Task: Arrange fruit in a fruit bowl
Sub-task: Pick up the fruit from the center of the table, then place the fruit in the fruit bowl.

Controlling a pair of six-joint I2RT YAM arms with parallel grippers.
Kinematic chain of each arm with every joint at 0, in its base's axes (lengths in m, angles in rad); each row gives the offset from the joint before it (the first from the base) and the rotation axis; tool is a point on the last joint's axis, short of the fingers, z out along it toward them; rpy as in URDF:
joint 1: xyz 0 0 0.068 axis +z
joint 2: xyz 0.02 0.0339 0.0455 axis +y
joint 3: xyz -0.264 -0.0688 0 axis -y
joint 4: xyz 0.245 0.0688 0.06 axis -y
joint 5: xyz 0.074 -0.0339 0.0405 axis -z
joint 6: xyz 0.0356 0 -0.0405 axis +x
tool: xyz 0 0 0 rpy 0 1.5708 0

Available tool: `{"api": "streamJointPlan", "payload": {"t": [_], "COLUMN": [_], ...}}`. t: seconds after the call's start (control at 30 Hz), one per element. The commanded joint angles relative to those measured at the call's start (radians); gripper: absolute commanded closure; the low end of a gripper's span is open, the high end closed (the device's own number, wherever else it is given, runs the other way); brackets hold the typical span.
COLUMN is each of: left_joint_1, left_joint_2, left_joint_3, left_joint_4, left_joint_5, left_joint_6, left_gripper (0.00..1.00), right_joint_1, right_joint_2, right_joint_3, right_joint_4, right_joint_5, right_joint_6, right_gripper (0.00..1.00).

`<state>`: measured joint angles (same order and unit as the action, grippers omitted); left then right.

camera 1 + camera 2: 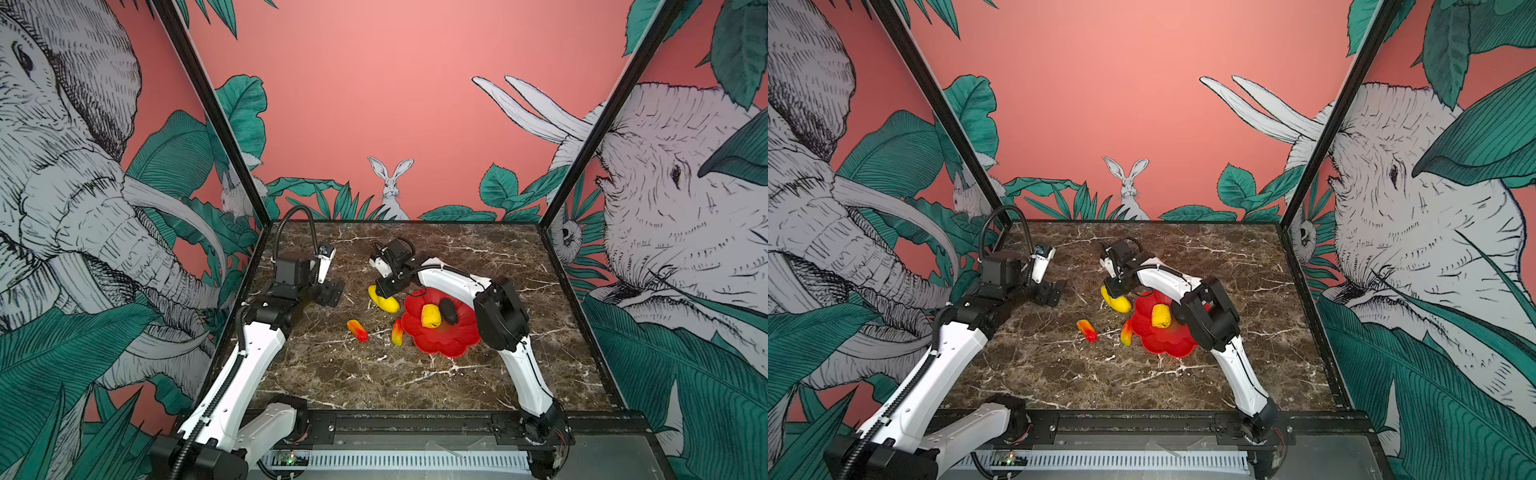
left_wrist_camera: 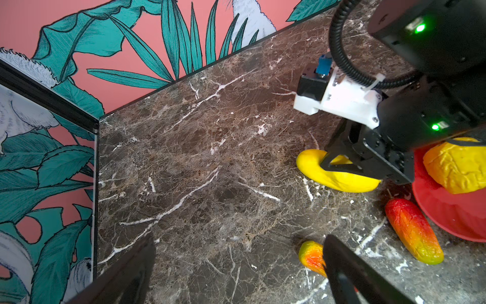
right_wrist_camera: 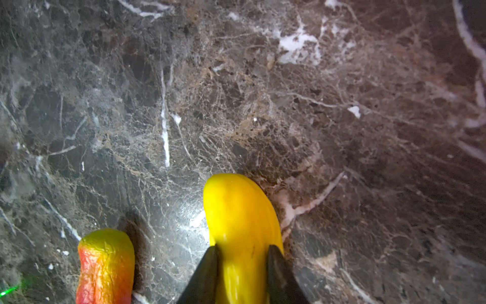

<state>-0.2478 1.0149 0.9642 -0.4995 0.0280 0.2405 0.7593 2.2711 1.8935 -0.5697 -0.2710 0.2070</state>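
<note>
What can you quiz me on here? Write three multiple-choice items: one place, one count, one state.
1. The black fruit is: A in the bowl; B on the table; C under the bowl.
2. Fruits outside the bowl: A one; B three; C five.
3. The right gripper is: A open; B shut on the long yellow fruit; C holding the black fruit.
Key: A, it lies in the bowl; B, the long yellow fruit and two red-orange sticks lie on the table; B, its fingers squeeze that fruit.

Marble table [image 1: 353, 382] bears red bowl [image 1: 440, 349], long yellow fruit [image 1: 388, 305], red-orange stick [image 1: 357, 330], second stick [image 1: 397, 332].
</note>
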Motion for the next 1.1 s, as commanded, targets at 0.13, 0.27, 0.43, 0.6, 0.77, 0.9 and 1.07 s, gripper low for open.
{"api": "streamJointPlan", "payload": {"t": [0.13, 0.27, 0.43, 0.6, 0.77, 0.9, 1.07], "left_joint_1": [0.004, 0.004, 0.004, 0.004, 0.003, 0.004, 0.004], "left_joint_2": [-0.032, -0.031, -0.029, -0.026, -0.022, -0.014, -0.007], "left_joint_3": [-0.002, -0.005, -0.004, -0.001, 0.001, 0.004, 0.007], "left_joint_4": [-0.017, -0.016, -0.015, -0.014, -0.013, -0.011, -0.01], "left_joint_5": [-0.003, -0.005, -0.003, 0.0, 0.006, 0.013, 0.026], "left_joint_6": [0.017, 0.018, 0.017, 0.017, 0.016, 0.013, 0.01], "left_gripper": [0.0, 0.0, 0.0, 0.0, 0.0, 0.0, 0.0], "right_joint_1": [0.008, 0.006, -0.026, -0.079, -0.096, -0.094, -0.089], "right_joint_2": [-0.006, -0.055, -0.221, -0.401, -0.523, -0.572, -0.593], "right_joint_3": [0.042, 0.041, -0.056, -0.215, -0.381, -0.502, -0.619], "right_joint_4": [-0.045, -0.067, -0.062, -0.076, -0.087, -0.049, -0.011], "right_joint_5": [-0.005, 0.01, 0.017, 0.052, 0.091, 0.081, 0.072], "right_joint_6": [-0.03, -0.054, -0.061, -0.06, -0.012, 0.047, 0.084], "right_gripper": [0.97, 1.0, 1.0, 1.0, 1.0, 1.0, 1.0]}}
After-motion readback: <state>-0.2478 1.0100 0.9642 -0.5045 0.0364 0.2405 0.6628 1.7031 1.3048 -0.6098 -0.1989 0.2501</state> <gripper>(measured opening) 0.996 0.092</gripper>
